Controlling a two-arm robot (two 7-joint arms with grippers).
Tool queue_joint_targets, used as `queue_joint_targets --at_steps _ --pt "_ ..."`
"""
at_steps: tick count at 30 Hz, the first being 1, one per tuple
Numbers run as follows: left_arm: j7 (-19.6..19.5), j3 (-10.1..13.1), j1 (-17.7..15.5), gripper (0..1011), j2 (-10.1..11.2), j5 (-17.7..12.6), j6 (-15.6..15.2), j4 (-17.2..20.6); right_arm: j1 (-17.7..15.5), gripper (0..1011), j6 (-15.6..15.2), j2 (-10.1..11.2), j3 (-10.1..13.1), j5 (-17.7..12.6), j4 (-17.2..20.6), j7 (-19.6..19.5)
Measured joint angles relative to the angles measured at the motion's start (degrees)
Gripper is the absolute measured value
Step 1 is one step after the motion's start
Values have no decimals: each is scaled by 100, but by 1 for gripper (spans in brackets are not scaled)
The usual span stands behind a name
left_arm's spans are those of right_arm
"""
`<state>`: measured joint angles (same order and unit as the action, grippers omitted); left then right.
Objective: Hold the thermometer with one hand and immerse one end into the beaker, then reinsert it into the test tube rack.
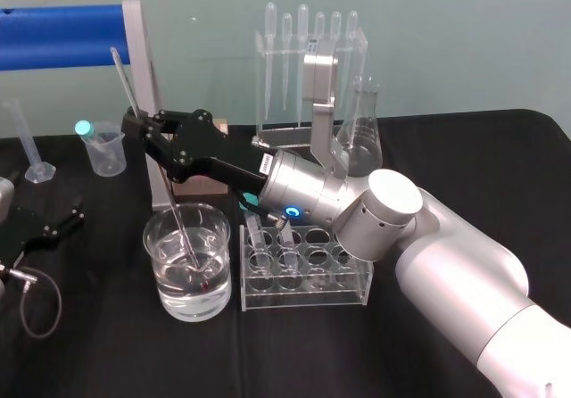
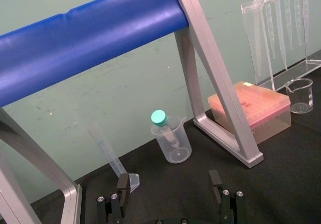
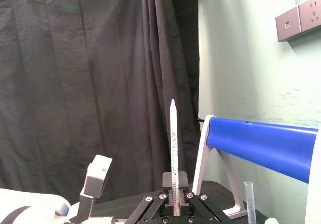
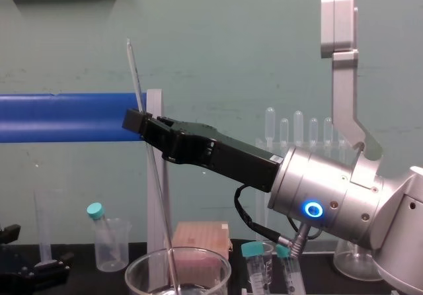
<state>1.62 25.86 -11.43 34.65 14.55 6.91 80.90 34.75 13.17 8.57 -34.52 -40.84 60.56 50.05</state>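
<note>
Head view: thermometer (image 1: 125,78) in beaker (image 1: 169,286), rack (image 1: 303,277) beside

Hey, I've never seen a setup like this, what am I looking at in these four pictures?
It is a two-armed lab robot seen through its own cameras: one on the head looking down, one on the chest looking sideways, one on each wrist. The right gripper, black on a silver wrist, pinches a thermometer, a thin glass rod whose lower end dips into the liquid-filled beaker. Beside it stands a test tube rack. The left gripper sits open, idle, at the left of the black table.
</note>
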Motion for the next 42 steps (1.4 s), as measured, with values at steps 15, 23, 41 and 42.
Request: queue_joint_targets --at_steps 15,23,41,42 --pt "0 0 0 1008 0 0 0 0 0 58 0 0 0 0 0 0" --pt "0 0 0 1008 0 0 0 0 0 58 0 0 0 0 0 0" --pt "0 0 1 1008 0 0 0 0 -113 58 134 180 154 -136 688 91" --pt "0 0 0 1008 0 0 0 0 -126 58 150 182 179 -186 725 117"
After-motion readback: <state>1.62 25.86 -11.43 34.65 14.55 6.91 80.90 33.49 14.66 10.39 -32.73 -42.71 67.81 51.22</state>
